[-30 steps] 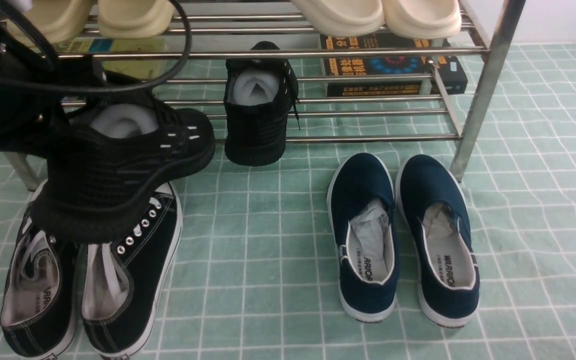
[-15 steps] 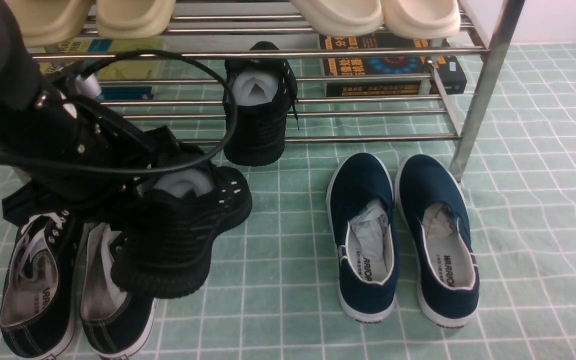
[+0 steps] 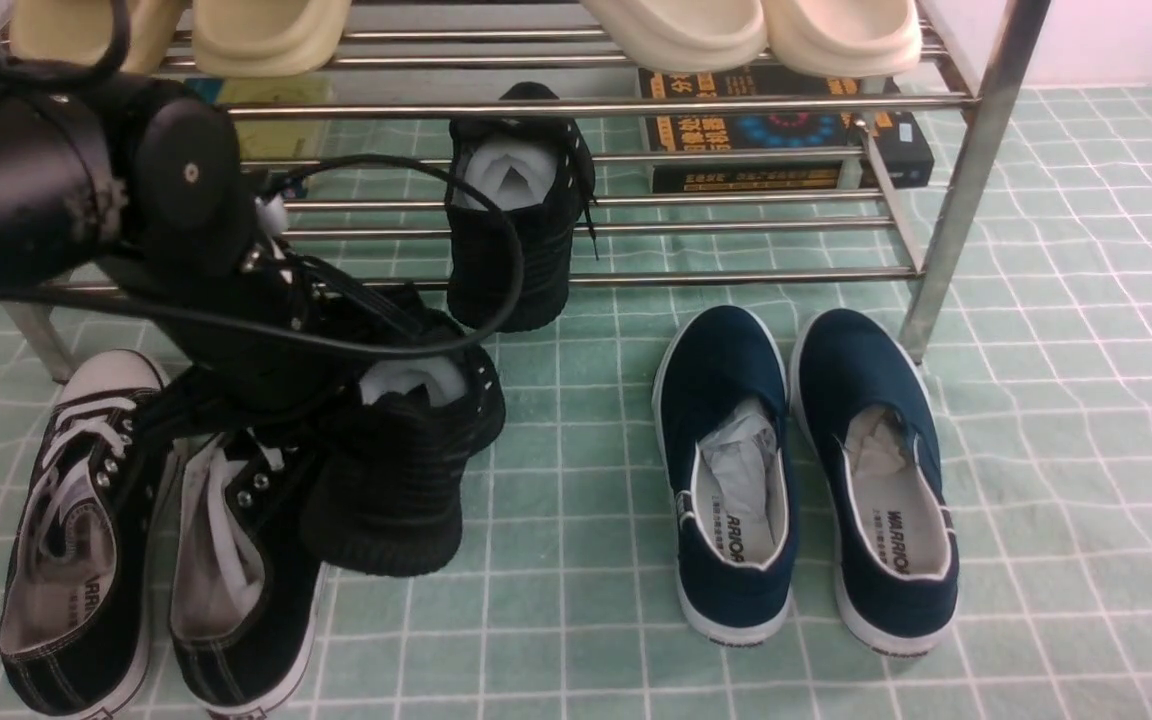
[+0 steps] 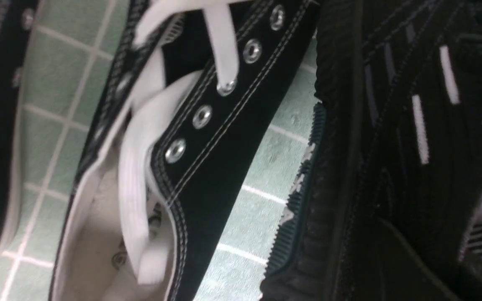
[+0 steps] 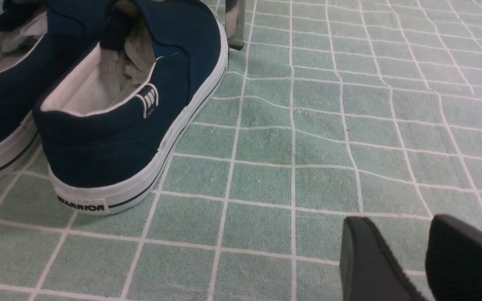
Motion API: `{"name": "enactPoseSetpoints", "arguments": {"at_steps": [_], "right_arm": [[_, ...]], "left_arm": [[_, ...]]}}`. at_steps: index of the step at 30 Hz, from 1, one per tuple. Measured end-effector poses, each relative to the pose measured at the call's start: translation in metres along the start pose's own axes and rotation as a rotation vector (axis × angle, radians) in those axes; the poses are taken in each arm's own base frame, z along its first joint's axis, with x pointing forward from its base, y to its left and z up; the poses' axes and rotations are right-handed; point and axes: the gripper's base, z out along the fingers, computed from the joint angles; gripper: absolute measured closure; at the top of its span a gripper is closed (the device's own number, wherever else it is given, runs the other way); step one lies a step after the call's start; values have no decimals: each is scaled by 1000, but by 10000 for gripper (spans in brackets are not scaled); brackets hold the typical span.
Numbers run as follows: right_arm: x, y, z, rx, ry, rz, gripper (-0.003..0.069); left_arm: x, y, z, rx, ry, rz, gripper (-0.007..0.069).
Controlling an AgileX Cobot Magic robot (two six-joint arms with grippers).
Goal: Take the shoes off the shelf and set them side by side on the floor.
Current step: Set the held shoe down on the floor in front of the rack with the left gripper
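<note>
Lowered and turned since half a second ago, the held shoe (image 3: 391,480) now points its heel at the robot instead of lying slantwise. It is down at the floor (image 3: 556,600) in front of the shelf's (image 3: 736,275) left half. Whether its sole is fully down cannot be told. The left arm has swung clear of a white toe cap it covered before.

The left gripper (image 3: 356,335) is at the left side of the shoe's collar and clamped tight on the upper, though its jaws are hidden. The second shoe (image 3: 516,230) has not shifted: it sits on the lower tier, its heel overhanging the front rail.

These shoes look light. The mesh upper should give under the pads, while the paper stuffing keeps its shape and the ribbed sole stays stiff. The collar or heel rim seems the best hold, and that heel faces the robot.

Just left of the held shoe lie the canvas sneakers (image 3: 226,560); the left wrist view shows a sliver of floor between them. The navy slip-ons (image 3: 736,480) lie unmoved off to the right. Beside them the right gripper (image 5: 404,225) hovers low, its jaws parted and empty.
</note>
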Motion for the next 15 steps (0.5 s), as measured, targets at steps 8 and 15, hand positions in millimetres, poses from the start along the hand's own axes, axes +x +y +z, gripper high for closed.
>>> {"name": "enactPoseSetpoints", "arguments": {"at_steps": [8,15], "right_arm": [[0,0,0,0,0,0,419],[0,0,0,0,0,0,419]], "left_arm": [[1,0,6,-11,28,42,585],[4,0,6,-9,58,55,480]]}}
